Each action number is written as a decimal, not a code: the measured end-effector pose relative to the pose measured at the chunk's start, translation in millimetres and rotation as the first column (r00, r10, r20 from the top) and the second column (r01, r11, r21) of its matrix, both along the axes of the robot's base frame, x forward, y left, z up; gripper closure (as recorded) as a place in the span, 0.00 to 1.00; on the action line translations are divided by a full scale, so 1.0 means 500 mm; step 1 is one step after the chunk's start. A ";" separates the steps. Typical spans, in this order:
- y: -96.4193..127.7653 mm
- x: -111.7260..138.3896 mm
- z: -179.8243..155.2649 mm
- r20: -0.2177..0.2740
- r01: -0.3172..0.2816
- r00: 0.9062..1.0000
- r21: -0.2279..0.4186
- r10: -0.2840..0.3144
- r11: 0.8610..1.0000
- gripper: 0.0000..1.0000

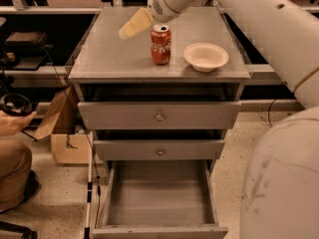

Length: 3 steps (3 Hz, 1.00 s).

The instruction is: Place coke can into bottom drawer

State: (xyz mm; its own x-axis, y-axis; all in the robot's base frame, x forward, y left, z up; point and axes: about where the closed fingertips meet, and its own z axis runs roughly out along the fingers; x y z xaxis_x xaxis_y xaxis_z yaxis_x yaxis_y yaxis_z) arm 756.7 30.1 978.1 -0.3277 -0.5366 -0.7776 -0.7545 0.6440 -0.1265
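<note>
The coke can [160, 45], red with white script and a silver top, stands upright on the grey cabinet top [109, 59], left of a cream bowl [206, 57]. My gripper [131, 27], with cream-coloured tips, hangs just up and left of the can's top, apart from it and holding nothing that I can see. The bottom drawer [159, 198] is pulled out at the foot of the cabinet and its plain grey inside is bare.
The two upper knobbed drawers [159, 116] are closed. A seated person [12, 148] and a cardboard box [64, 133] are on the floor at the left. My white arm [279, 178] fills the right side of the view.
</note>
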 end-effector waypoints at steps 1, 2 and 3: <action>-0.025 0.049 -0.025 -0.015 0.066 0.998 -0.010 -0.066 0.998 0.00; -0.058 0.084 -0.062 -0.044 0.131 0.990 -0.018 -0.132 0.991 0.00; -0.085 0.104 -0.108 -0.092 0.175 0.980 -0.021 -0.176 0.984 0.00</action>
